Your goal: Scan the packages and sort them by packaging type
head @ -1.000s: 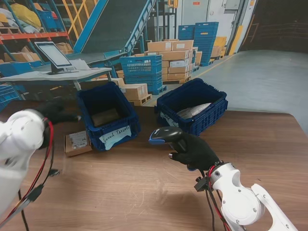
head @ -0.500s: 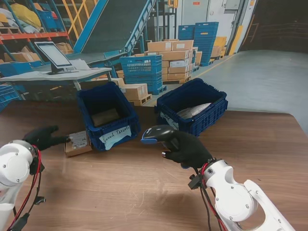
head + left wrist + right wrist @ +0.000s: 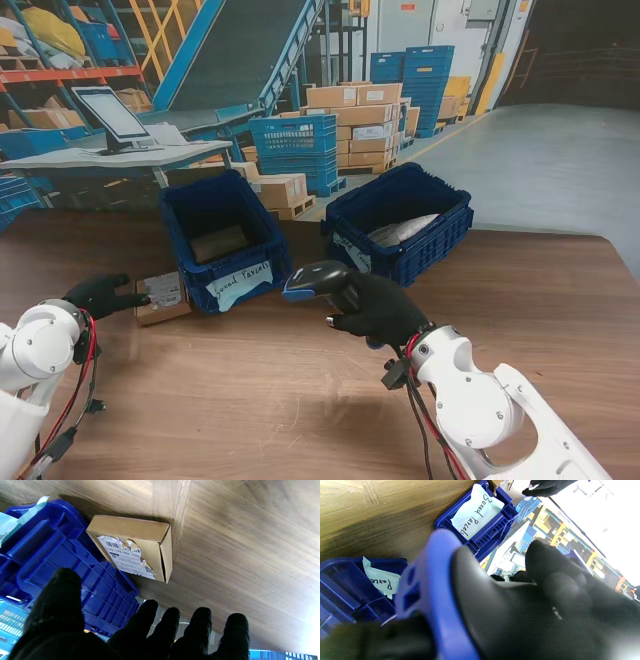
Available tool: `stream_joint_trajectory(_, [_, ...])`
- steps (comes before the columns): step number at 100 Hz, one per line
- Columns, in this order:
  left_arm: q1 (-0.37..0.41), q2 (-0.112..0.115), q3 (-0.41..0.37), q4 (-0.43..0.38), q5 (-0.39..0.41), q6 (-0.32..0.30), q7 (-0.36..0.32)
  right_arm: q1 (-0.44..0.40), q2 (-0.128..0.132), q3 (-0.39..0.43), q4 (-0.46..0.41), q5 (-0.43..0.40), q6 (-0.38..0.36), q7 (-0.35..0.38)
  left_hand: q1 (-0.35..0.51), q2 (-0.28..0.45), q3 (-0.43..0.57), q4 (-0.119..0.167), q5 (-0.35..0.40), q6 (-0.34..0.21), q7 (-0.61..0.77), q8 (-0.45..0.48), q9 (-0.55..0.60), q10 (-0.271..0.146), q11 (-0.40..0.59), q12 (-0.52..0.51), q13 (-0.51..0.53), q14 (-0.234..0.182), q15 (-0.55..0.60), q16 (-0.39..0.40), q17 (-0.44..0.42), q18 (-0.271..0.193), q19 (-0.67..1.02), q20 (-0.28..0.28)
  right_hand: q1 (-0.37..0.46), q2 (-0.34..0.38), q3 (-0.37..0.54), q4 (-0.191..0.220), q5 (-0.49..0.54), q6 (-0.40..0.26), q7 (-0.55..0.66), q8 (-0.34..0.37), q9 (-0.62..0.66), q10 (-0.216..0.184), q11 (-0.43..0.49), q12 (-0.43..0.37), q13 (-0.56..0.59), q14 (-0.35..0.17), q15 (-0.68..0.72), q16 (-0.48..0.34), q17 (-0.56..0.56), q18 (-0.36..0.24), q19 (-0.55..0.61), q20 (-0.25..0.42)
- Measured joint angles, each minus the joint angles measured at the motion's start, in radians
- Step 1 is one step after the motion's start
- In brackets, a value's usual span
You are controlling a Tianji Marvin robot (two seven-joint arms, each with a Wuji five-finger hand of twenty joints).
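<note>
Gripping the scanner (image 3: 318, 279), right hand (image 3: 378, 308) hovers; left hand (image 3: 102, 295) (fingers spread) nears the box (image 3: 160, 296).

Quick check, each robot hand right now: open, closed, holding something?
Left robot hand: open, holding nothing, fingers spread beside the cardboard parcel.
Right robot hand: closed on the barcode scanner.

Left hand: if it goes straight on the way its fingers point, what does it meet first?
Most likely the small cardboard box on the table beside the blue crate. The left hand is open with its fingertips aimed at it; whether they touch yet is unclear.
</note>
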Motion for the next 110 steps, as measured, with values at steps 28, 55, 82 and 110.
stream_joint_trajectory(28, [-0.089,0.005,0.065,0.119,0.021,-0.068,0.028,0.030,0.001,-0.021,0.017,0.000,0.005,0.017,-0.001,-0.028,0.000,0.000,-0.025,0.000,-0.003,0.001,-0.030,-0.004,0.000,-0.001,-0.001,-0.001,-0.007,-0.011,-0.008,0.000,0.000,-0.020,0.000,0.000,0.000,0.000,0.000,0.000,0.000,0.000,0.000,0.000,0.000,0.000,0.000,0.000,0.000,0.000,0.000,0.000,0.000,0.000])
stream_joint_trajectory(55, [-0.165,0.008,0.128,0.222,0.022,-0.120,0.044,0.039,0.001,-0.025,0.020,0.001,0.012,0.020,-0.001,-0.045,0.000,0.000,-0.049,0.000,-0.013,0.000,-0.040,-0.009,0.000,-0.004,-0.012,-0.002,-0.009,-0.014,-0.008,-0.012,0.000,-0.031,0.000,0.000,0.000,0.000,0.000,0.000,0.000,0.000,0.000,0.000,0.000,0.000,0.000,0.000,0.000,0.000,0.000,0.000,0.000,0.000])
stream_joint_trajectory(82, [-0.259,0.012,0.204,0.364,0.032,-0.183,0.054,0.038,0.001,-0.019,0.018,0.007,0.029,0.032,-0.012,-0.066,0.018,0.000,-0.060,0.000,-0.015,-0.001,-0.065,-0.013,-0.007,-0.008,-0.023,-0.006,-0.010,-0.023,-0.008,-0.024,-0.013,-0.034,0.000,0.000,0.000,0.000,0.000,0.000,0.000,0.000,0.000,0.000,0.000,0.000,0.000,0.000,0.000,0.000,0.000,0.000,0.000,0.000])
stream_joint_trajectory(110, [-0.329,0.020,0.275,0.439,0.048,-0.191,0.041,0.039,0.002,-0.020,0.019,0.013,0.032,0.036,-0.020,-0.067,0.026,-0.015,-0.111,0.000,-0.027,-0.010,-0.103,-0.017,-0.011,-0.012,-0.063,-0.012,-0.023,-0.025,-0.019,-0.025,-0.026,-0.044,0.000,0.000,0.000,0.000,0.000,0.000,0.000,0.000,0.000,0.000,0.000,0.000,0.000,0.000,0.000,0.000,0.000,0.000,0.000,0.000])
